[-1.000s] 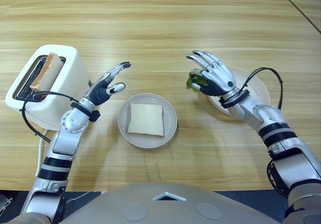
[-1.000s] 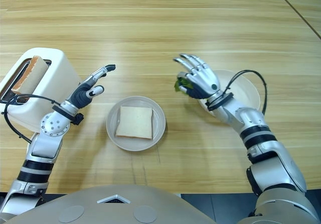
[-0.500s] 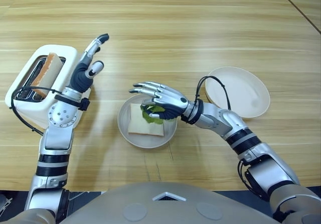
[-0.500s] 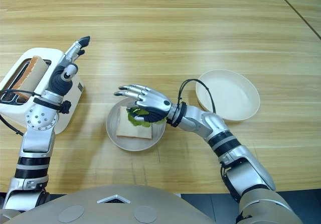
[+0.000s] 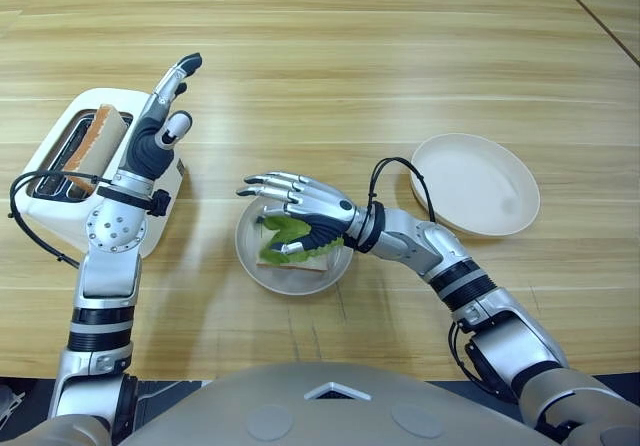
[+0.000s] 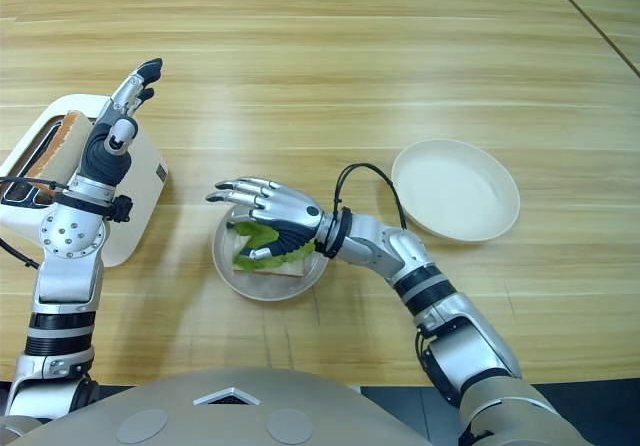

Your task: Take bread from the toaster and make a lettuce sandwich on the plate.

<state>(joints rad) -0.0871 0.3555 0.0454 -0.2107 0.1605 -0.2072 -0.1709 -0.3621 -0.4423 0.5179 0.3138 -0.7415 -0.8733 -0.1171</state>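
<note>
The right hand (image 5: 312,208) hovered low over the round plate (image 5: 290,286) in the middle of the wooden table (image 5: 350,56), palm down. Under it a green lettuce leaf (image 5: 285,232) lay across a slice of bread (image 6: 285,266) on that plate, covering most of the slice. The hand touched the leaf, but from this angle it could not be told whether it gripped the leaf or only rested on it.

The left hand (image 5: 160,131) was raised above the table, open and holding nothing, its fingers (image 5: 185,66) stretched out and pointing away from the robot. It stood just beside the right-hand side of the white toaster (image 6: 145,196), which sat at the table's left. A second slice of bread (image 5: 100,136) stood upright in one of the toaster's slots, its top sticking out.

A cream dish (image 5: 475,181) sat to the right of the plate, apart from it and behind the right forearm. A black cable looped from the right wrist towards the dish.
</note>
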